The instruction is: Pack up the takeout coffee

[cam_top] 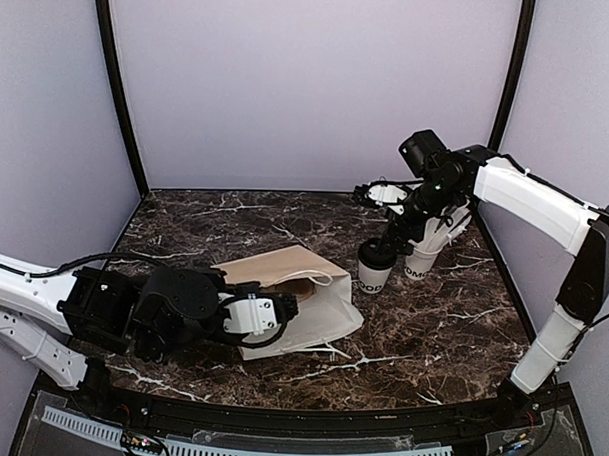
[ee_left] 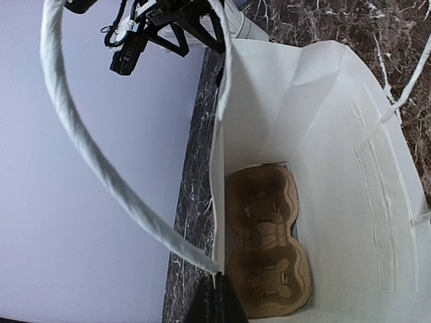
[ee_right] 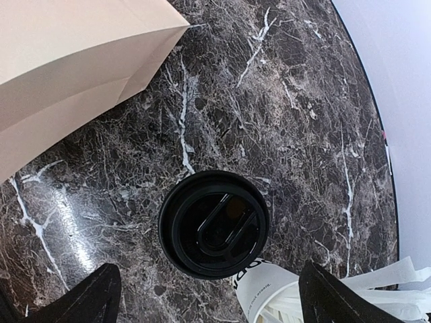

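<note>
The right gripper (ee_right: 210,286) stands wide open, holding nothing. Only its two dark fingertips (ee_right: 81,296) show at the lower corners of the wrist view. Directly below, between them, stands the small white paper cup with a round black plastic lid (ee_right: 214,224). It is upright on the dark white-veined marble table (cam_top: 431,332), its lid face-on to the wrist camera. From above, the right gripper (cam_top: 402,229) hangs over this cup (cam_top: 374,268), apart from it.

Just beside the lidded cup, on the side away from the bag, is a second white paper cup holding white wrapped straws (ee_right: 269,299). Whether the two cups touch cannot be told. In the overhead view the arm hides part of the straw cup (cam_top: 423,260). The dark lettering low on both cups is cut off and unreadable.

The left gripper (ee_left: 215,306) is closed, pinching the rim of a cream-white paper bag (ee_left: 323,168). Only a dark sliver of its fingers shows at the bottom edge of its wrist view.

The bag's white twisted-cord handle (ee_left: 81,155) loops out of the frame at the top. At the bag's bottom a brown moulded-pulp cup carrier (ee_left: 266,249) sits with its hollows empty.

From above, the bag (cam_top: 312,308) lies near the table's middle, beside the left gripper (cam_top: 282,310) and near the lidded cup, which stands outside it.
</note>
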Robot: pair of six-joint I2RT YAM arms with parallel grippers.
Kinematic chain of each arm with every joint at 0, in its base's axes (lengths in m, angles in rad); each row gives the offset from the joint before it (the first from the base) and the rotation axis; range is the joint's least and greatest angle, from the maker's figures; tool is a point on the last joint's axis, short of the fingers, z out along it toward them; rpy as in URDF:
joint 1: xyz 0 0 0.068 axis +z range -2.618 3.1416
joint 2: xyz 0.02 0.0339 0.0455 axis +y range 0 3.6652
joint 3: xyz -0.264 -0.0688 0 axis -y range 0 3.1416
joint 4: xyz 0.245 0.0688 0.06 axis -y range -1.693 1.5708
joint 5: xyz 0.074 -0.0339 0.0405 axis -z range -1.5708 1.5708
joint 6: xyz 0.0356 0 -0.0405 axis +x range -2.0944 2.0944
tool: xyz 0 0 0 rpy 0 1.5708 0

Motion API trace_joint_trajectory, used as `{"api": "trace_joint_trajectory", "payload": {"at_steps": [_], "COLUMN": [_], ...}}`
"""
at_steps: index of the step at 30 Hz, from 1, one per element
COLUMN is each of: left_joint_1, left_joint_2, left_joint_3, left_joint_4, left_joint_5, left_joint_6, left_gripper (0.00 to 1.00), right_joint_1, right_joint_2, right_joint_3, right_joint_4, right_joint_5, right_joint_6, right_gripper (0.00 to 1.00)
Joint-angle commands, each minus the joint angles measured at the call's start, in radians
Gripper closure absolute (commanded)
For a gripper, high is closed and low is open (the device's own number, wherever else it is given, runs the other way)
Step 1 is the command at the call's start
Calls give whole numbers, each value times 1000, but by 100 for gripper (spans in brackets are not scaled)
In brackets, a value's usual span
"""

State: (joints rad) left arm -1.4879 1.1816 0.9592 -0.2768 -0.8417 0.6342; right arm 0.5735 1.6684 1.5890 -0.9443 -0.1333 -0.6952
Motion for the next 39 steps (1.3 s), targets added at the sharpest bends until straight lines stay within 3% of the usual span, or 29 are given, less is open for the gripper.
{"api": "trace_joint_trajectory", "payload": {"at_steps": [1,12,17,27,39], "left_joint_1": [-3,21,212,493,587], "left_joint_2": [-66,-99,-126,-122,-130], "left_joint_3": [-14,2,152,238,174], "left_joint_4": [108,106,-104,-312,-300], "left_joint_5": [-52,-5,316,733,808], "left_joint_6": [27,-24,-312,-542,-620], "left_gripper": [100,100,100,100,100], "right_joint_1": [-4,-2,29,42,42], "right_joint_2": [-10,-6,29,170,250], "right_joint_3": [0,12,46,160,202], "right_joint_4": [3,-13,-46,-106,-112], "right_joint_5": [4,-24,3,79,190], "right_joint_6": [35,95,159,320,375], "right_gripper": [7,9,10,7,7]}}
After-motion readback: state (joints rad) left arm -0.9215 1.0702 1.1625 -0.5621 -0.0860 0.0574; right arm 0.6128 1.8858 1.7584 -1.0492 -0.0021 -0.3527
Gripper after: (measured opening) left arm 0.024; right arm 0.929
